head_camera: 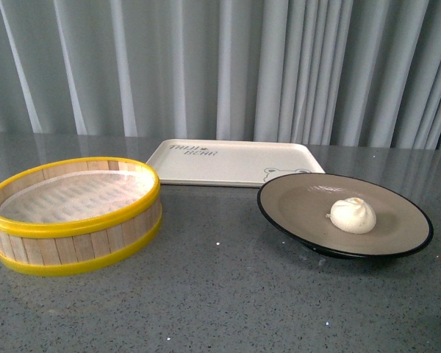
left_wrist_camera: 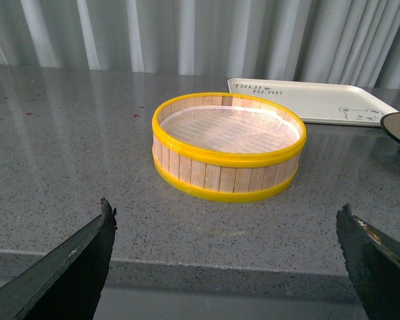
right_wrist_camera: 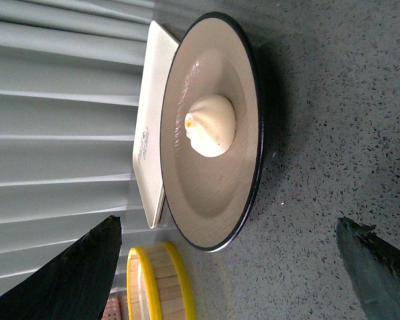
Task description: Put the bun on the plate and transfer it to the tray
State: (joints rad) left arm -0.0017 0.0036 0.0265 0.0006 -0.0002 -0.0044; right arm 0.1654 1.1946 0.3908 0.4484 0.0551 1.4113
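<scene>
The cream-white bun (head_camera: 353, 215) lies on the grey-brown plate (head_camera: 301, 202) with the black rim, at the right of the grey table. The cream tray (head_camera: 206, 169) lies flat behind the plate, empty. Neither arm shows in the front view. In the right wrist view the bun (right_wrist_camera: 212, 125) sits on the plate (right_wrist_camera: 207, 200), with the tray (right_wrist_camera: 149, 133) behind it; my right gripper (right_wrist_camera: 230, 230) is open, set back from the plate's near rim. My left gripper (left_wrist_camera: 227, 217) is open at the table's front edge. The tray (left_wrist_camera: 307, 100) and the plate's rim (left_wrist_camera: 397, 127) show in its view.
A round wooden steamer (head_camera: 73, 239) with yellow rims stands at the left, empty, with a white liner. It is straight ahead of the left gripper (left_wrist_camera: 227, 170) and shows in the right wrist view (right_wrist_camera: 160, 287). Grey curtains hang behind the table.
</scene>
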